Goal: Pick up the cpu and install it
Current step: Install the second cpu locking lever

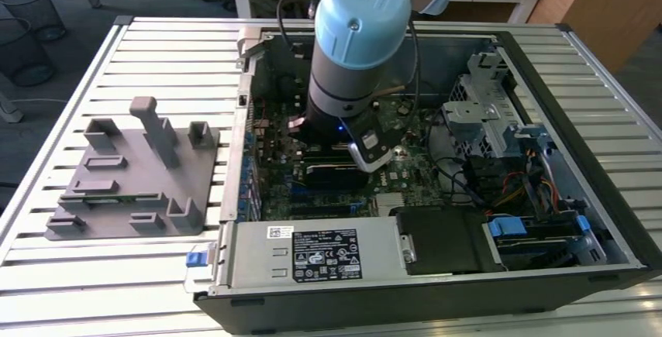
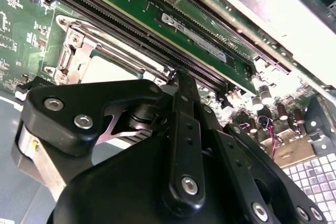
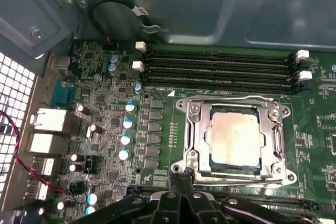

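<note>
The cpu [image 3: 233,140], a pale silvery square, lies flat inside the metal socket frame [image 3: 197,129] on the green motherboard. In the second wrist view a pale corner of the cpu [image 2: 107,69] peeks out under the frame's metal. My gripper [image 3: 181,174] is shut, its tips together at the socket's near corner beside the lever end. Whether they pinch anything there I cannot tell. The same black fingers [image 2: 181,85] end just at the socket's edge. In the exterior view my gripper [image 1: 367,159] reaches down into the open computer case [image 1: 610,221], and the arm hides the socket.
Long memory slots [image 3: 220,66] run beside the socket, with capacitors [image 3: 126,140] on its other side. A grey plastic fixture [image 1: 135,174] with upright blocks stands on the slatted table at the exterior view's left. Power supply [image 1: 310,252], drive cage [image 1: 486,112] and cables crowd the case.
</note>
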`<state>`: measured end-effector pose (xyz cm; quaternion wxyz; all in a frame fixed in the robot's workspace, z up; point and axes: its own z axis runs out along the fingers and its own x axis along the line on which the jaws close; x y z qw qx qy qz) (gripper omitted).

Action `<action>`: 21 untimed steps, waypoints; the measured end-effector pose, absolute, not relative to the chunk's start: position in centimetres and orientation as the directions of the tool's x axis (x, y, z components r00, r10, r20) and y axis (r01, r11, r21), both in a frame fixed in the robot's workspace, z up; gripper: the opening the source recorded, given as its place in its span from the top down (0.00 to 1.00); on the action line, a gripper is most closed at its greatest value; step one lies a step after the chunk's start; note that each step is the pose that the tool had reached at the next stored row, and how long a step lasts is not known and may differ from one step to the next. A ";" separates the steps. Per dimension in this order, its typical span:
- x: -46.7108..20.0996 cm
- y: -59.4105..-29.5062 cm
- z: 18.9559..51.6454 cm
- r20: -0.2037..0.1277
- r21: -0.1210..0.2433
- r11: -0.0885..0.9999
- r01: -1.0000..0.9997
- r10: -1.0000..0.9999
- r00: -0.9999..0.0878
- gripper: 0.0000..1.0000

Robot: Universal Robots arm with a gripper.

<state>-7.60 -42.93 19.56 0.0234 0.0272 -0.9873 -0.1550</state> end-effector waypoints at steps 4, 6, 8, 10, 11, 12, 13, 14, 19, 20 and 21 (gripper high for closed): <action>-7.6 -42.9 19.3 0.038 0.311 0.949 -0.046 -0.061 -0.997 0.89; -7.6 -42.9 19.2 0.038 0.315 0.948 -0.046 -0.061 -0.997 0.89; -7.6 -42.9 19.1 0.037 0.320 0.946 -0.046 -0.061 -0.997 0.89; -7.6 -42.9 19.1 0.037 0.325 0.945 -0.046 -0.062 -0.997 0.89; -7.6 -42.9 19.1 0.037 0.327 0.944 -0.046 -0.062 -0.997 0.89; -7.6 -42.9 19.1 0.037 0.329 0.943 -0.046 -0.062 -0.997 0.89; -7.6 -42.9 19.1 0.036 0.331 0.942 -0.046 -0.062 -0.997 0.89; -7.6 -42.9 19.0 0.036 0.333 0.942 -0.046 -0.062 -0.997 0.89; -7.6 -42.9 18.9 0.036 0.341 0.939 -0.046 -0.062 -0.997 0.89; -7.6 -42.9 18.9 0.036 0.342 0.939 -0.046 -0.062 -0.997 0.89; -7.6 -42.9 18.9 0.036 0.343 0.938 -0.046 -0.062 -0.997 0.89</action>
